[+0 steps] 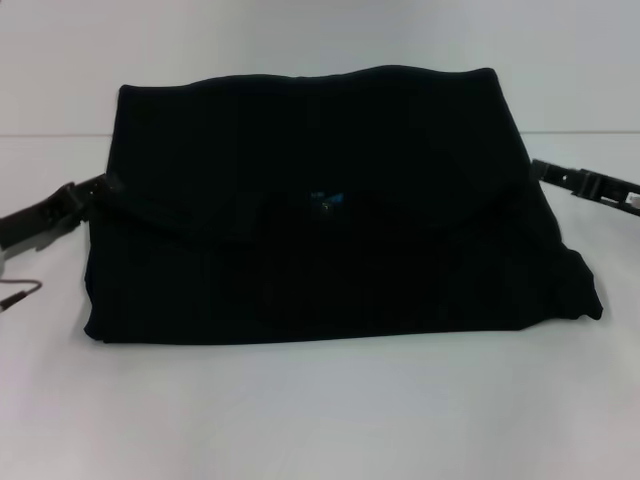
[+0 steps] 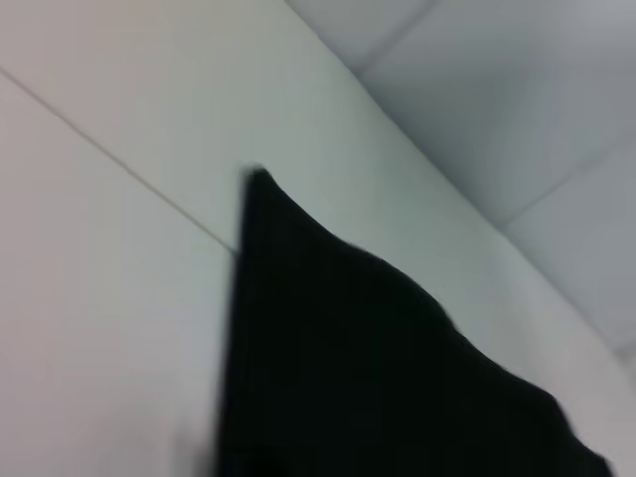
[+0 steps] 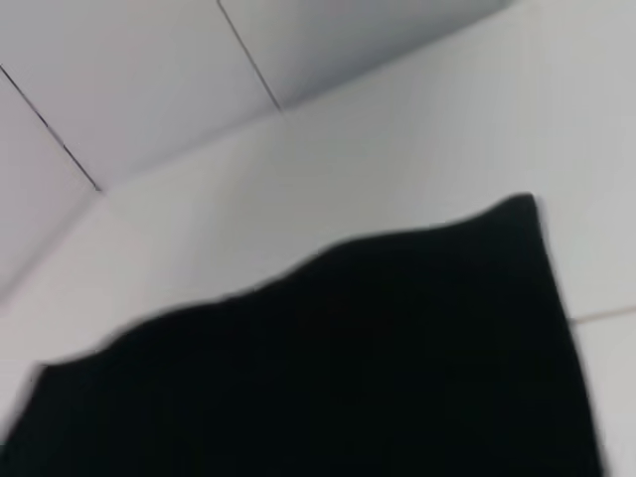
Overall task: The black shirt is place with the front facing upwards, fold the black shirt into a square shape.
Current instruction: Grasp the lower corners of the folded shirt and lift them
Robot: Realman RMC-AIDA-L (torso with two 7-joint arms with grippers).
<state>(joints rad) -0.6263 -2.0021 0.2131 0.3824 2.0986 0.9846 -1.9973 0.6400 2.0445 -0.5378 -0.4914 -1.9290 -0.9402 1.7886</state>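
Observation:
The black shirt (image 1: 330,280) lies across the middle of the white table, doubled over into a wide block. Its upper layer lies flat, with a wavy top edge. A small teal neck label (image 1: 326,200) shows at the middle, where the upper layer ends. My left gripper (image 1: 100,188) meets the shirt's left edge and my right gripper (image 1: 540,168) its right edge, each open at the upper layer's side. The left wrist view shows black cloth (image 2: 378,368) ending in a pointed corner. Black cloth (image 3: 348,358) with a wavy edge fills the lower part of the right wrist view. No lettering shows.
The white table (image 1: 320,410) has bare surface in front of the shirt and at both sides. A thin seam line (image 1: 50,135) runs across it behind the shirt. A thin cable (image 1: 20,293) hangs below the left arm.

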